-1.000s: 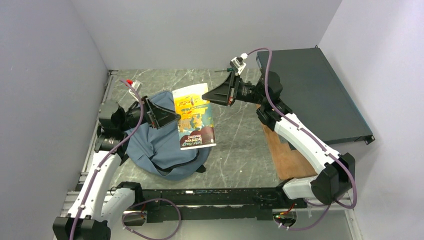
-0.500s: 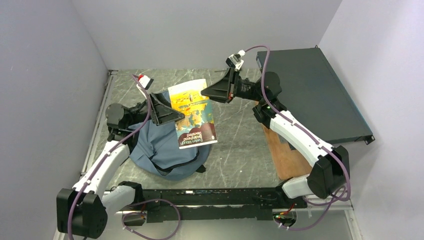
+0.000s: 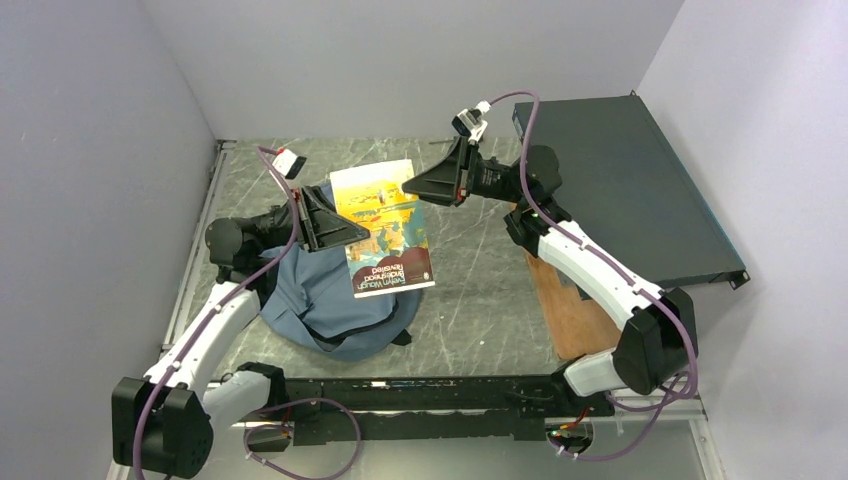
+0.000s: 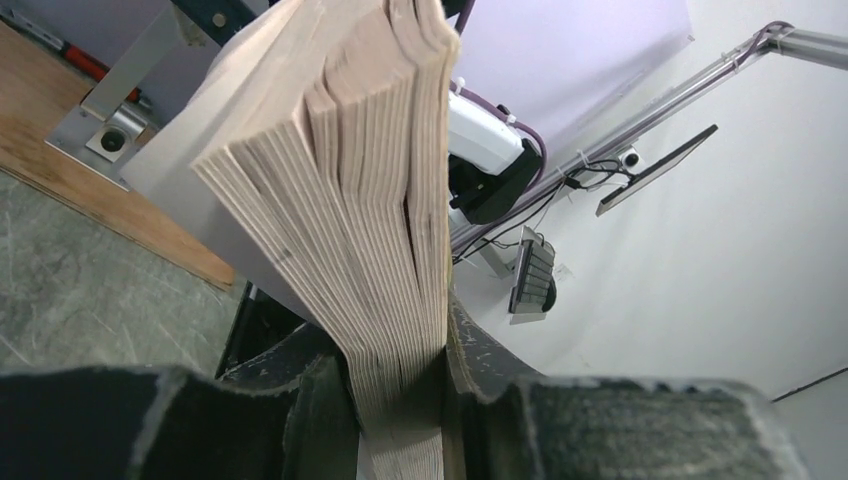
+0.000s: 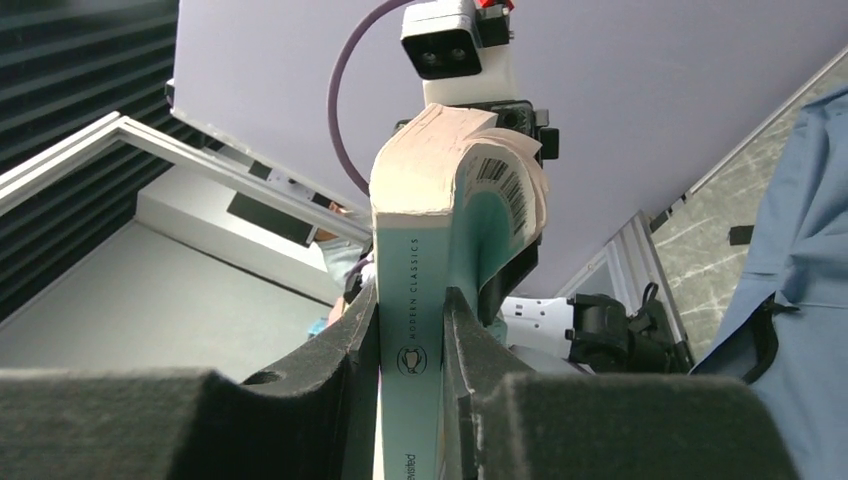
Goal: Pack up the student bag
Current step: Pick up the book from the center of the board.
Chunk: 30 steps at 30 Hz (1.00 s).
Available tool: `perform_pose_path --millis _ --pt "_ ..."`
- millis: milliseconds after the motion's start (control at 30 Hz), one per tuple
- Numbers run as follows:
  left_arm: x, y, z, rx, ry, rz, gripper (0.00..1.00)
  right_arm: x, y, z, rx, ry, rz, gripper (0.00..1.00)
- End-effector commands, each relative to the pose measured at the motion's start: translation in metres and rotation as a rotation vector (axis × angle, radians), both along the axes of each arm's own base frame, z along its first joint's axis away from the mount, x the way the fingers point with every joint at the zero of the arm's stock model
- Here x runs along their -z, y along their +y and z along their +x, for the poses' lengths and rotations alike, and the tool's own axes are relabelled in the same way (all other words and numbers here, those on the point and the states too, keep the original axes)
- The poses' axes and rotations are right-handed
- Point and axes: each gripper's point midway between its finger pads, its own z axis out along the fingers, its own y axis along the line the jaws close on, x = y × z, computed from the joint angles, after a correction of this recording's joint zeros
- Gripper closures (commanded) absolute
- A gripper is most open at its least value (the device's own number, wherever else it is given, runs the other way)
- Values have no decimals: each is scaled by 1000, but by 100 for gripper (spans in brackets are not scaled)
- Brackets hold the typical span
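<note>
Currently one student bag lies slumped on the table at left, long axis diagonal from far-left to near-right; which way it faces is unclear. Two arms reach inward above it. The left gripper pinches the page edge of one book; the right gripper clamps its spine.

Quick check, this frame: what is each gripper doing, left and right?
Left gripper: closed on the paperback book's page edge.
Right gripper: closed on the same book's spine.
</note>
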Motion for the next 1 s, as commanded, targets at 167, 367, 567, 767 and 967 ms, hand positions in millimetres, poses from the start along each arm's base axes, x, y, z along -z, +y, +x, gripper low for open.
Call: perform_pose_path --millis 167,367,567,767,967 --pt "-42 15 21 -238 51 -162 100 0 7 -17 143 -62 39 23" --pt "-55 29 38 -420 74 -198 100 7 16 -46 210 -23 125 5" --pt "-60 44 48 -566 122 -209 100 -6 18 -47 283 42 233 22" --pt "-67 58 49 -638 154 -293 100 -13 15 -47 353 81 327 24" --pt "-81 67 47 -697 130 -316 100 1 12 -45 404 105 306 4"
